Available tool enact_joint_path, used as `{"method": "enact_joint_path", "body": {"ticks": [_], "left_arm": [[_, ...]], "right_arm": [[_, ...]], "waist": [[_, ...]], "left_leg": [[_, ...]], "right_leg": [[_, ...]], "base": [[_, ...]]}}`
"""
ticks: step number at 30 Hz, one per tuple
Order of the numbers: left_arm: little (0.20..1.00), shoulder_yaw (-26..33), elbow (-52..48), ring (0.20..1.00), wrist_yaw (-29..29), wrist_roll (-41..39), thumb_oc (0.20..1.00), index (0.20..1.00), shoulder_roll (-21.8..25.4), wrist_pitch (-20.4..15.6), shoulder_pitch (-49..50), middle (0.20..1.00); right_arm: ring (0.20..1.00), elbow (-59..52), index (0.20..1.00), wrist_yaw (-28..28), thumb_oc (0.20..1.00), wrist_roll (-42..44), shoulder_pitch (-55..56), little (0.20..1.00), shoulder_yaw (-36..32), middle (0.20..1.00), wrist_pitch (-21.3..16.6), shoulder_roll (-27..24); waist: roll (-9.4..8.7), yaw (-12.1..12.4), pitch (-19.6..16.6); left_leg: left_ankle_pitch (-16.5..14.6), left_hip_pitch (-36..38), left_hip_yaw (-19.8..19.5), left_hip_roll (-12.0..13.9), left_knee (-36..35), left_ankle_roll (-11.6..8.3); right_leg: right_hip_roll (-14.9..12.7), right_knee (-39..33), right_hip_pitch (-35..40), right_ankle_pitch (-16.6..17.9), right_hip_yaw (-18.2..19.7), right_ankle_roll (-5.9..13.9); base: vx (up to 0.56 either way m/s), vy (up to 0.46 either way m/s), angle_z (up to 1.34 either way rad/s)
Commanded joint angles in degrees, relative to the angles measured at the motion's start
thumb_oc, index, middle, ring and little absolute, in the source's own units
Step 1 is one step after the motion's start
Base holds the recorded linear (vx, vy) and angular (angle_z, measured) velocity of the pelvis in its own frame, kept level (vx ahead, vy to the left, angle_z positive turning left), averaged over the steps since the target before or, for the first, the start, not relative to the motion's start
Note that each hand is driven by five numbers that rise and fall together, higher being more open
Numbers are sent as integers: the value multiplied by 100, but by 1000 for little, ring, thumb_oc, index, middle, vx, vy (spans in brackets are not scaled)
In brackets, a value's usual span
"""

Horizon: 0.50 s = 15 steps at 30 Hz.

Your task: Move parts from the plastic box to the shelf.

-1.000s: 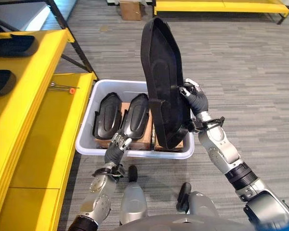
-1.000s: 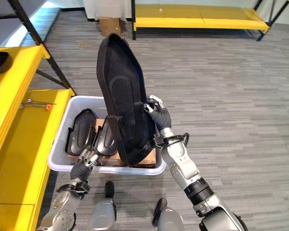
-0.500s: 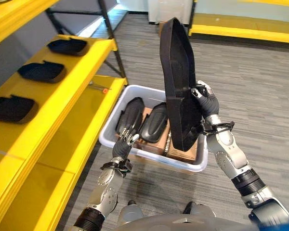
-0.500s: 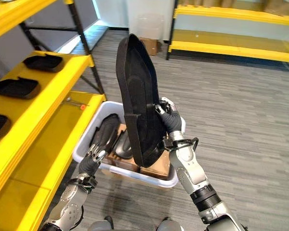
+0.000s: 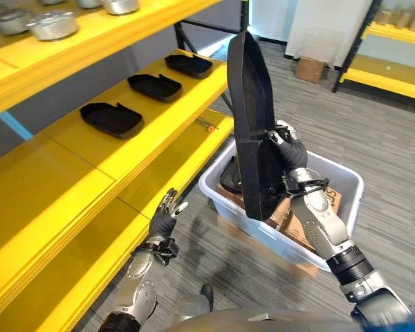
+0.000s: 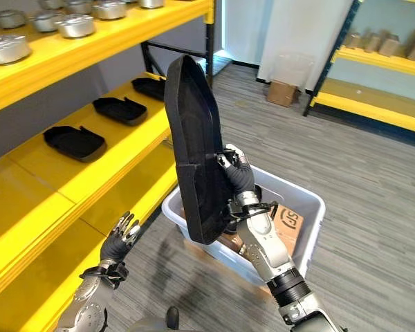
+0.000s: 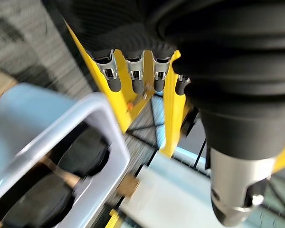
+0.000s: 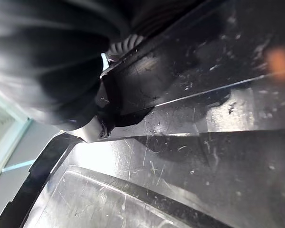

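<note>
Item: long black moulded plastic part, standing upright above the grey plastic box, right hand curling round its edge. Left hand hanging open beside the yellow shelf. Risk: one-edge grip slipping, part tipping.

Bright, even overhead light fills the room; daylight glows at the far doorway. The left wrist view is blurred; the right has glare streaking the black part.
</note>
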Motion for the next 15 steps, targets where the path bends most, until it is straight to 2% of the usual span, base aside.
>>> {"method": "enact_joint_path", "body": {"ticks": [1, 2, 3, 4, 5, 6, 7, 8, 9, 10, 11, 13, 15], "left_arm": [[1000, 66, -605, 1000, -80, 288, 1000, 1000, 419, -227, -115, 1000], [1000, -3, -497, 1000, -112, 386, 1000, 1000, 455, -237, -182, 1000], [1000, -5, -494, 1000, -112, 386, 1000, 1000, 453, -239, -184, 1000], [1000, -39, -479, 1000, -128, 427, 1000, 1000, 460, -237, -226, 1000], [1000, -62, -491, 1000, -157, 472, 1000, 1000, 452, -213, -241, 1000], [1000, -58, -523, 1000, -157, 495, 1000, 1000, 440, -220, -230, 1000], [1000, -58, -523, 1000, -157, 495, 1000, 1000, 440, -219, -230, 1000], [1000, -25, -578, 1000, -174, 514, 1000, 1000, 410, -225, -173, 1000], [1000, -19, -535, 1000, -167, 518, 1000, 1000, 394, -218, -165, 1000], [1000, -18, -533, 1000, -168, 518, 1000, 1000, 393, -219, -165, 1000], [1000, 13, -567, 1000, -152, 522, 1000, 1000, 369, -218, -125, 1000], [1000, -2, -564, 1000, -173, 519, 1000, 1000, 336, -245, -99, 1000], [1000, 23, -601, 1000, -164, 478, 1000, 1000, 300, -279, -62, 1000]], "right_arm": [[200, -250, 200, 109, 200, -200, -232, 200, -201, 200, -245, 80], [200, -394, 200, 209, 200, -168, -36, 200, -244, 200, -249, -15], [200, -397, 200, 209, 200, -168, -34, 200, -245, 200, -247, -18], [200, -474, 200, 268, 200, -134, 40, 200, -266, 200, -226, -84], [200, -536, 200, 324, 200, -96, 120, 200, -265, 200, -230, -145], [200, -592, 200, 365, 200, -54, 206, 200, -281, 200, -231, -189], [200, -593, 200, 365, 200, -54, 206, 200, -282, 200, -230, -190], [200, -622, 200, 434, 200, 36, 297, 200, -280, 200, -242, -225], [200, -609, 200, 468, 200, 68, 287, 200, -275, 200, -252, -226], [200, -607, 200, 469, 200, 69, 286, 200, -273, 200, -254, -226], [200, -565, 200, 503, 200, 135, 257, 200, -231, 200, -253, -237], [200, -530, 200, 512, 200, 157, 254, 200, -193, 200, -246, -259], [200, -506, 200, 522, 200, 188, 206, 200, -153, 200, -247, -271]], "waist": [[84, 119, 116], [97, -168, 139], [96, -157, 121], [124, -274, 135], [133, -372, 151], [110, -443, 180], [111, -448, 166], [33, -518, 179], [-8, -577, 180], [-6, -574, 179], [-99, -619, 162], [-160, -674, 132], [-188, -645, 90]], "left_leg": [[-407, 464, -177, -13, -489, 87], [-224, 396, -542, -152, -478, 154], [-218, 375, -530, -150, -479, 153], [-179, 388, -656, -167, -479, 162], [-154, 413, -765, -178, -481, 174], [-141, 423, -876, -224, -471, 184], [-131, 404, -880, -224, -472, 184], [-90, 377, -1008, -309, -445, 206], [-70, 375, -1070, -351, -461, 213], [-78, 381, -1067, -347, -464, 210], [-39, 377, -1143, -461, -456, 205], [-32, 420, -1252, -558, -469, 186], [-36, 419, -1244, -591, -461, 161]], "right_leg": [[48, -275, -452, 918, 974, 287], [674, -80, -778, 614, 2263, -18], [675, -67, -813, 614, 2279, -24], [1086, 134, -1006, 332, 2802, -116], [1494, 222, -1104, -32, 3094, -219], [1768, 298, -1209, -234, 3209, -296], [1768, 289, -1223, -223, 3204, -298], [2099, 164, -1283, -290, 3279, -417], [2359, 115, -1398, -301, 3394, -449], [2363, 122, -1398, -310, 3398, -452], [2708, -75, -1500, -222, 3554, -451], [2901, -463, -1378, -141, 3832, -478], [2889, -906, -1224, 13, 3921, -514]], "base": [[23, 286, 122], [9, 195, 114], [24, 186, 167], [63, 106, 200], [89, 144, 166], [58, 81, 99], [58, 49, 41], [45, 16, 38], [51, 13, 27], [49, 9, 24], [59, 7, 17], [73, -11, 38], [57, -56, 26]]}}
